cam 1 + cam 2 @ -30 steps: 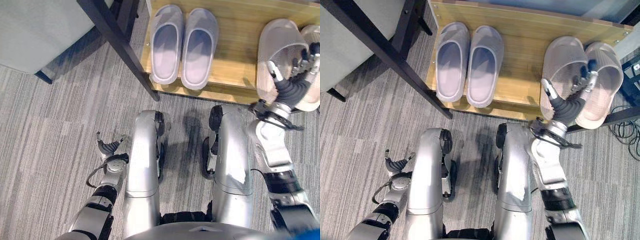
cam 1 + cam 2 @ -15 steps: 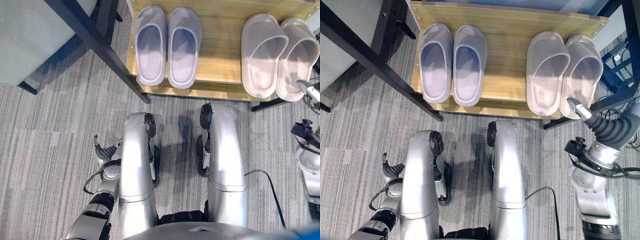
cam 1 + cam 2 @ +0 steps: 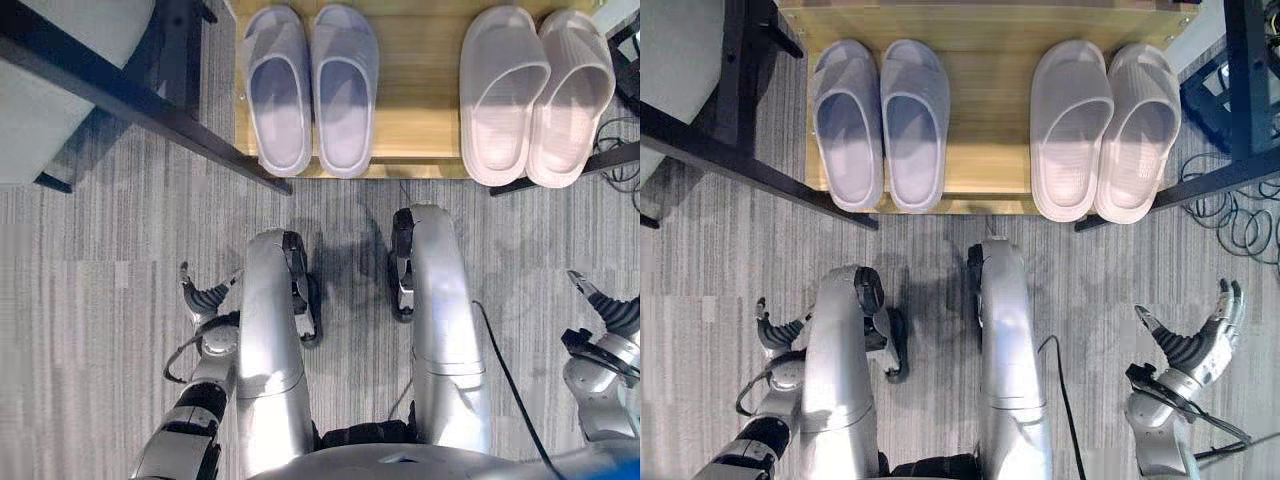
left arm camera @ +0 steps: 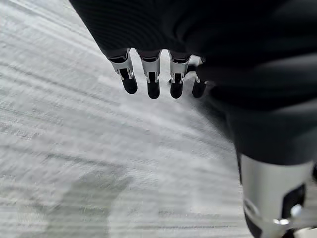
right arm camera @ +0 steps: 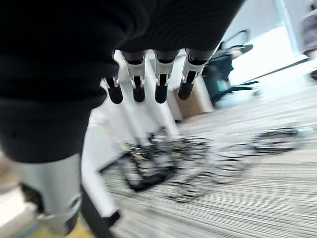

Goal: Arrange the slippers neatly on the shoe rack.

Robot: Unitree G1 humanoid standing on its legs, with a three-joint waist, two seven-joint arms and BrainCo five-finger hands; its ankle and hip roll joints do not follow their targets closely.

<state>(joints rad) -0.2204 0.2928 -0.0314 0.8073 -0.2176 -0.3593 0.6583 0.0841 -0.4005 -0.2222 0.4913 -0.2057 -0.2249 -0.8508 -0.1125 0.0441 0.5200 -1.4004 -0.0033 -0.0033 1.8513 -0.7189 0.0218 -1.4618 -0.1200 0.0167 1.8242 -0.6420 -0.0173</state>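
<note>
Because both pairs had to look tidy, we saw them set side by side on the wooden shoe rack (image 3: pixel 990 150), toes pointing to the back edge and heels at the front edge. The lilac slippers (image 3: pixel 881 120) sat at the rack's left end, the two touching each other. The pale pink slippers (image 3: pixel 1104 128) sat at the right end, also touching, with their heels a little over the front edge. A bare strip of wood lay between the pairs, so each pair stood out as its own. To us the job looked done.

Our right hand (image 3: pixel 1196 345) hung low over the grey carpet (image 3: pixel 720 260), well away from the rack, with its fingers spread and nothing in it. We think it was down there because it had no more work to do. Our left hand (image 3: pixel 206 300) hung by our side over the carpet too, fingers loose and empty.

One second before, our right hand was up at the pink pair, touching the inner slipper, which lay a bit crooked. Half a second before, it had already let go and was coming back. Now the pink pair lay straight, and the hand had dropped further down. Our head had also moved, so the rack sat higher in our view. Our left hand stayed where it was.

A tangle of dark cables (image 3: pixel 1240 215) lay on the carpet past the rack's right end.
</note>
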